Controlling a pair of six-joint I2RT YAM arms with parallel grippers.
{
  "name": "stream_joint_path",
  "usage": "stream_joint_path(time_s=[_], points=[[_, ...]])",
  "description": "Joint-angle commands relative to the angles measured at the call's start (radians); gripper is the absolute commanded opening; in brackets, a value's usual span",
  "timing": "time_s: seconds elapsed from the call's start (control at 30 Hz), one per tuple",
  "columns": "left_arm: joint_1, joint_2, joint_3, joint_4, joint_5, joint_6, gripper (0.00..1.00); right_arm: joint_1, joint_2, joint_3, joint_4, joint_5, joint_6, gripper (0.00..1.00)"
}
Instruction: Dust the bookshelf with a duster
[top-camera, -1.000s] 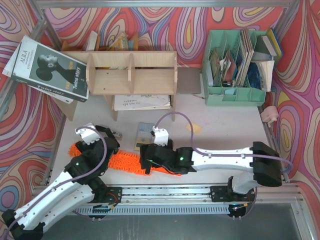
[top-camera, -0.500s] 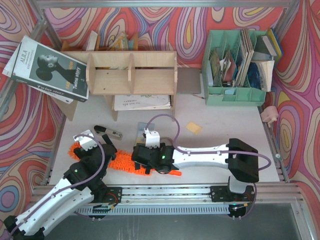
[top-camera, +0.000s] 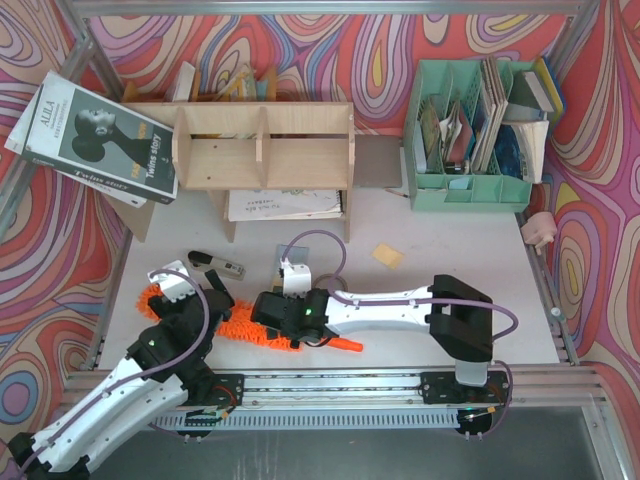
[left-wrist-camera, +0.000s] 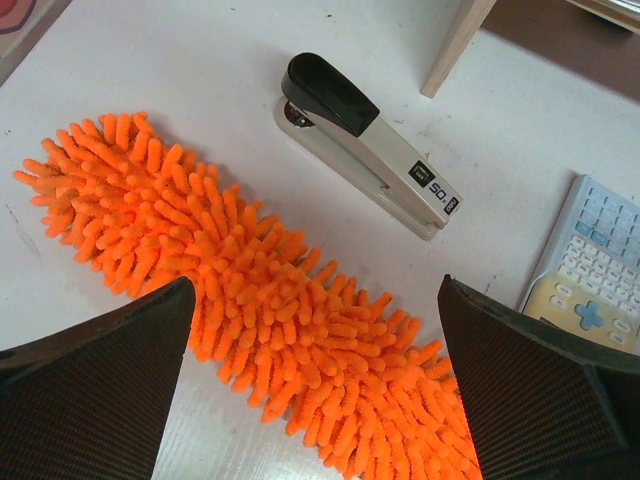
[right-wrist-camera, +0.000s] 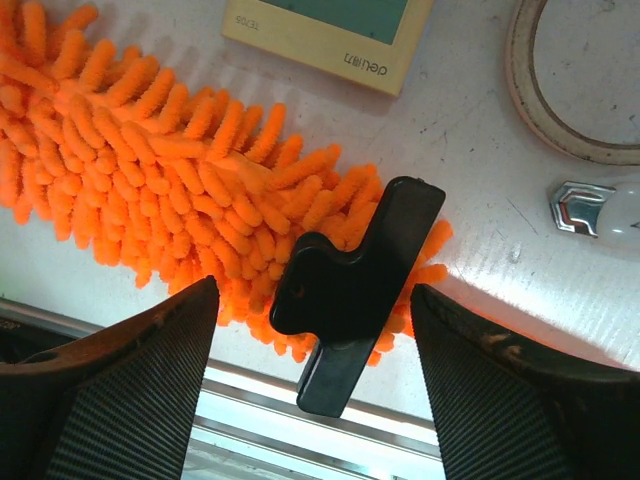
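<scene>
Shaggy orange duster (top-camera: 240, 325) lies flat at the near edge of the table (top-camera: 450, 240), plywood bookshelf (top-camera: 265, 120) far behind; right gripper (right-wrist-camera: 312, 288) gapes astride its black collar (right-wrist-camera: 350, 290), left gripper (left-wrist-camera: 315, 285) wide above the fluff

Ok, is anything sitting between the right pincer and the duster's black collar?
Nothing visible. The right pincer straddles the black collar of the duster, its fingers apart on either side with bare gaps. The calculator and tape roll lie beyond, out of the way.
</scene>
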Motion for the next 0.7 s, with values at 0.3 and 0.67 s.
stream_joint_path(time_s=[0.3, 0.67], points=[[0.004, -0.04, -0.027, 0.02, 0.001, 0.023, 0.98, -0.007, 0.054, 0.067, -0.092, 0.005, 0.038, 0.6], [0.004, -0.04, -0.028, 0.021, 0.001, 0.024, 0.98, -0.008, 0.042, 0.064, -0.118, 0.02, 0.064, 0.46]])
